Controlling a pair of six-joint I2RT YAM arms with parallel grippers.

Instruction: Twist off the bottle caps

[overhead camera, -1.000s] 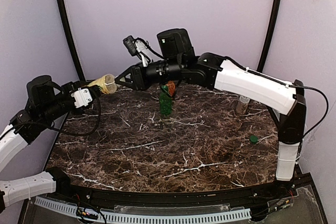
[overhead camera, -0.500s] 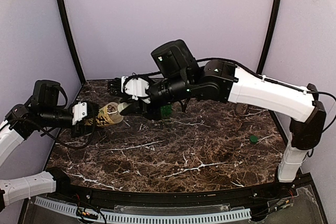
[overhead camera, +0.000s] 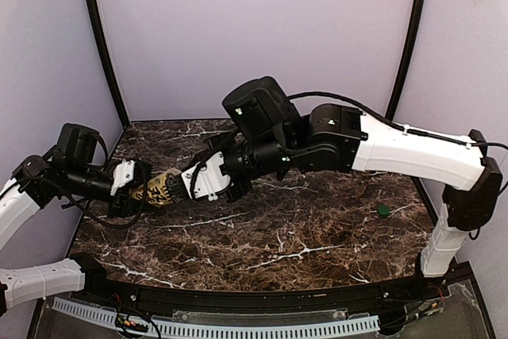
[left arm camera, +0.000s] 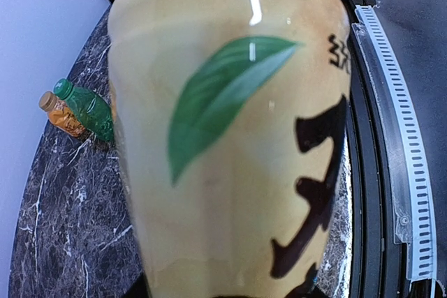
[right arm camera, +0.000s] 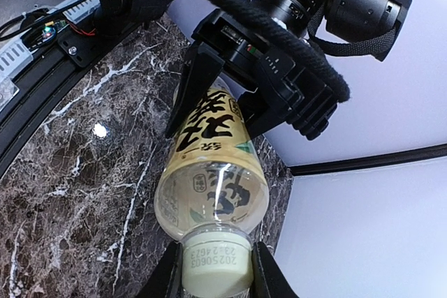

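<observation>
A: From above, where is the yellow bottle [overhead camera: 161,188]?

B: Toward nine o'clock of the worktop [overhead camera: 302,236], lying nearly level and seemingly clear of the surface; the left pincer [overhead camera: 136,190] clamps its body; the right pincer [overhead camera: 193,183] meets its neck end from the three o'clock side; a loose green cap [overhead camera: 383,210] lies out at three o'clock.

A: And the left wrist view?

B: The label fills it, so the jaws are hidden there; the green bottle [left arm camera: 89,108] and the orange bottle [left arm camera: 63,116] sit side by side, touching, at nine o'clock of the frame; both look capped.

A: The right wrist view?

B: The pale cap [right arm camera: 216,266] sits at six o'clock, pinched tight between the right fingers [right arm camera: 170,273]; the left jaws straddle the bottle's far end toward twelve.

A: So how should the twist go?

B: My judgement: roll the right wrist about the bottle's own axis, not off it; grip firmly enough on the left that the body cannot spin, yet not so hard that the soft wall buckles; pull the cap away only once the thread is free; if there is liquid inside, tip the neck upward first.
</observation>
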